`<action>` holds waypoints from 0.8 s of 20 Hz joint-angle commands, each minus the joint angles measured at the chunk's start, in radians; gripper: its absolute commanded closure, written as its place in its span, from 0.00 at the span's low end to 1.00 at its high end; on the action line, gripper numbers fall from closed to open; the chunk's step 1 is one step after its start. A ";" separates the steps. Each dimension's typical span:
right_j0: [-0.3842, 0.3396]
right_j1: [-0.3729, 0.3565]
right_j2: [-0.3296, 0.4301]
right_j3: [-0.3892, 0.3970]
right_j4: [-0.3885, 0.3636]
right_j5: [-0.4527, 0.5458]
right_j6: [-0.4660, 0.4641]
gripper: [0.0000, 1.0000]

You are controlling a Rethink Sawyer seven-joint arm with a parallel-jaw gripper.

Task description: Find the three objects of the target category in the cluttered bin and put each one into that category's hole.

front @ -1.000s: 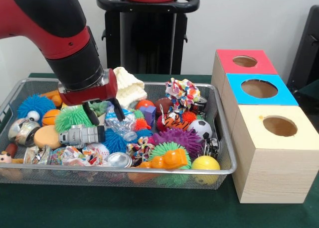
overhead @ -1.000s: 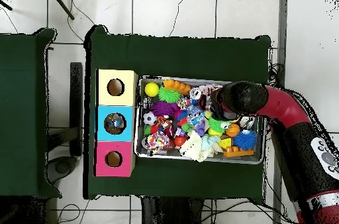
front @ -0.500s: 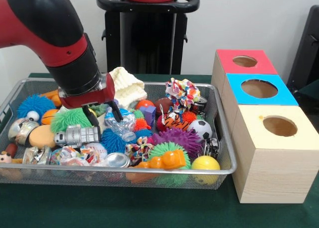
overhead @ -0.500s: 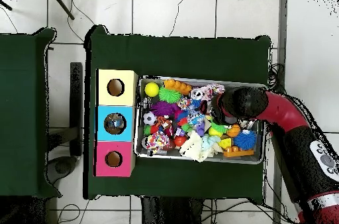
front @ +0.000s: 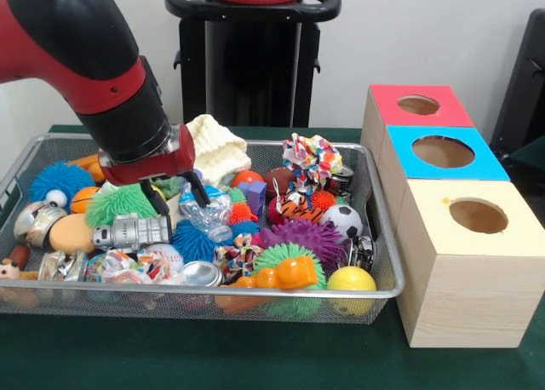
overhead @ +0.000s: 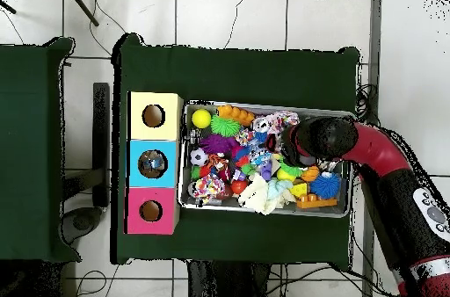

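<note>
The cluttered bin point(front: 255, 293) is a silver wire-mesh basket full of toys, and it also shows in the overhead view point(overhead: 264, 213). My gripper point(front: 177, 197) hangs open and empty inside its left half. One of its fingers point(front: 157, 199) is by a green spiky ball point(front: 117, 203). The other is over a crushed clear plastic bottle point(front: 204, 215). A silver robot toy point(front: 132, 232) lies just in front. Three wooden boxes with holes stand right of the bin: red point(front: 417, 105), blue point(front: 443, 151) and yellow point(front: 477, 215). In the overhead view the arm point(overhead: 330, 138) hides the gripper.
The bin also holds a cream knitted item point(front: 217, 147), a purple spiky ball point(front: 302, 235), a soccer ball point(front: 345, 220), a yellow ball point(front: 351, 279), an orange figure point(front: 285, 275) and a blue spiky ball point(front: 60, 179). The black pedestal point(front: 251, 58) stands behind.
The arm has shifted a little to the left in the front view and the gripper has lowered slightly. It has stayed open and empty. The silver robot toy has moved slightly to the left.
</note>
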 commanded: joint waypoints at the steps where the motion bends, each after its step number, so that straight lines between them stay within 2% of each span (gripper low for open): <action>1: -0.022 0.018 0.049 0.089 -0.050 0.039 -0.266 0.00; 7: -0.018 -0.013 0.067 0.162 -0.021 0.010 -0.193 0.00; 16: -0.007 0.031 0.061 0.162 -0.049 -0.064 -0.161 0.00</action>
